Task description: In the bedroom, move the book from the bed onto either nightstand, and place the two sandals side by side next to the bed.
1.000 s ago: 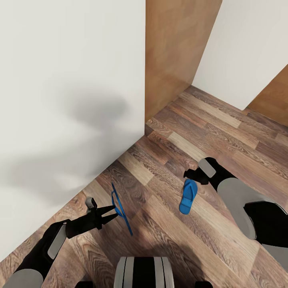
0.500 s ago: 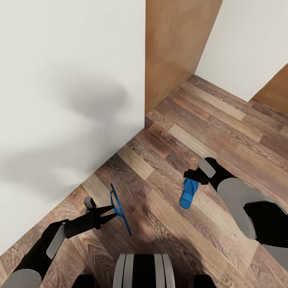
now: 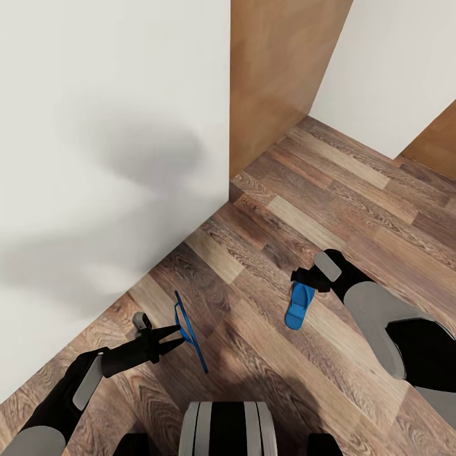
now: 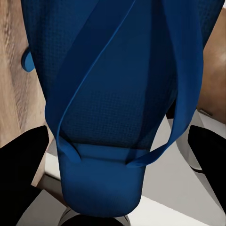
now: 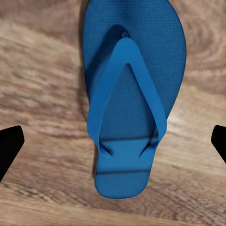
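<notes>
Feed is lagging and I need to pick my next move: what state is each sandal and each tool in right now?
Bright blue flat sandal by the left tool: standing on edge, held off the wooden floor.
Bright blue flat sandal by the right tool: lying flat, straps up, on the floor.
Left tool: shut on the edge-on sandal.
Right tool: open, above the flat sandal's straps.
</notes>
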Available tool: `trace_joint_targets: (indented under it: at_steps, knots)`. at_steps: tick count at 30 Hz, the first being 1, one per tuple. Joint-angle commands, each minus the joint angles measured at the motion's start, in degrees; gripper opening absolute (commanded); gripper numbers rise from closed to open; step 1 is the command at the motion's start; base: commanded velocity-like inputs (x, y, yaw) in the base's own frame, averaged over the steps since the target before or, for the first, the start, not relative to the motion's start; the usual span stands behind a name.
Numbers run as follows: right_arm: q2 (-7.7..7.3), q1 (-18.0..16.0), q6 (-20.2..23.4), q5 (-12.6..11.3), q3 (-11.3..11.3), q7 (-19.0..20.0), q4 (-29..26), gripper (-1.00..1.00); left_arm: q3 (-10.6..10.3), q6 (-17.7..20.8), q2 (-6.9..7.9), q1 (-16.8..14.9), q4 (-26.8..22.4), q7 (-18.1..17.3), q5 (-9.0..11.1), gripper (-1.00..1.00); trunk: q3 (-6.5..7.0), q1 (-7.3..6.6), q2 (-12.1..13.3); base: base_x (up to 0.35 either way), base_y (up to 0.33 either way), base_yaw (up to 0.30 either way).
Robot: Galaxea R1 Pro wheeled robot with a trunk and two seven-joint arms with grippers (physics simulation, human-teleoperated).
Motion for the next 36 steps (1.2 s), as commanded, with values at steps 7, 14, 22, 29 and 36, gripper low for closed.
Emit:
trace_joint_targets:
  at_steps: [7, 14, 22, 29, 36]
  knots:
    - [-0.12, -0.01, 0.18, -0.61, 0.24, -0.44, -0.07, 1.00, 0.00, 0.39, 0.01, 0.00, -0.01, -0.10, 0.14, -1.00, -0.03, -0.01, -0.01, 0.000, 0.000, 0.000]
    - [-0.13, -0.01, 0.18, -0.61, 0.19, -0.47, -0.06, 1.00, 0.00, 0.38, 0.01, 0.00, -0.01, -0.10, 0.09, -1.00, -0.70, 0.07, -0.05, 0.000, 0.000, 0.000]
    - [-0.13, -0.01, 0.18, -0.61, 0.25, -0.45, -0.08, 1.00, 0.00, 0.36, 0.01, 0.00, -0.01, -0.10, 0.06, -1.00, -2.47, 0.28, -0.16, 0.000, 0.000, 0.000]
    - [-0.13, -0.01, 0.18, -0.61, 0.30, -0.47, -0.10, 1.00, 0.00, 0.36, 0.01, 0.00, -0.01, -0.10, 0.05, -1.00, -3.58, 0.40, -0.22, 0.000, 0.000, 0.000]
    - [-0.13, -0.01, 0.18, -0.67, 0.41, -0.46, -0.10, 1.00, 0.00, 0.36, 0.01, 0.00, -0.01, -0.10, 0.02, -1.00, -3.58, 0.40, -0.22, 0.000, 0.000, 0.000]
